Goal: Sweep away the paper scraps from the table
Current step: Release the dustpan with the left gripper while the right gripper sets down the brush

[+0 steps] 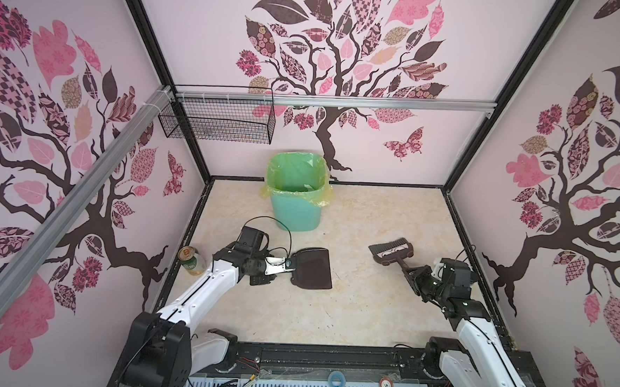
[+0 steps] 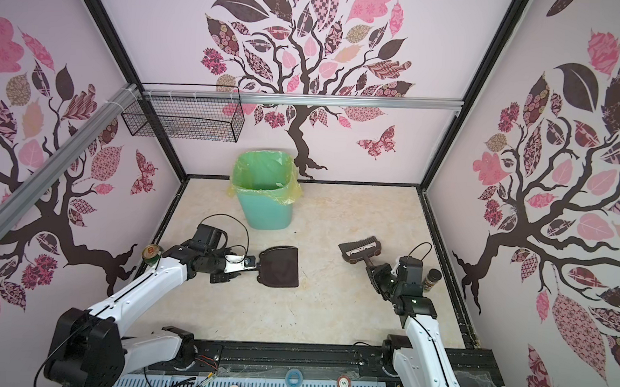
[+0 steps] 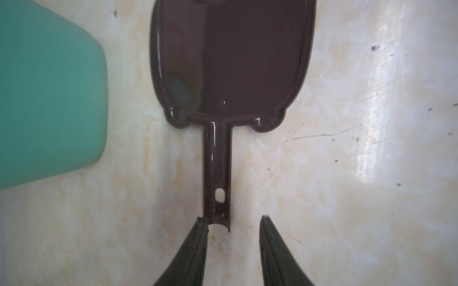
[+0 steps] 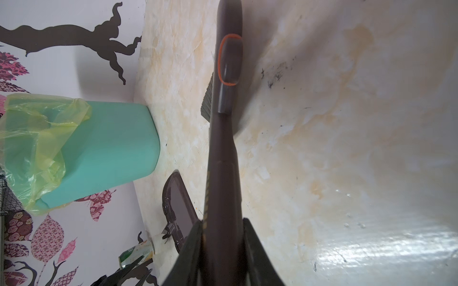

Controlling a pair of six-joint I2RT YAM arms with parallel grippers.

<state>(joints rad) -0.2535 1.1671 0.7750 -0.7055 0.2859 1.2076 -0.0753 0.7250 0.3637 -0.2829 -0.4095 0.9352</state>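
The paper scraps are out of view in every frame. On the beige table (image 1: 295, 310) a dark brown dustpan (image 1: 313, 269) (image 2: 281, 267) (image 3: 235, 62) lies flat. My left gripper (image 1: 285, 266) (image 3: 233, 220) is open at the end of the dustpan's handle, which touches one finger and is not clamped. My right gripper (image 1: 411, 274) (image 2: 373, 272) (image 4: 221, 220) is shut on the handle of a dark hand brush (image 1: 391, 251) (image 4: 226, 123). The brush head rests on the table right of centre.
A teal bin (image 1: 295, 201) (image 2: 266, 195) lined with yellow-green plastic stands at the back, just beyond the dustpan. A drink can (image 1: 191, 261) stands by the left wall and a small jar (image 2: 432, 279) by the right wall. A wire basket (image 1: 217, 118) hangs at the back left.
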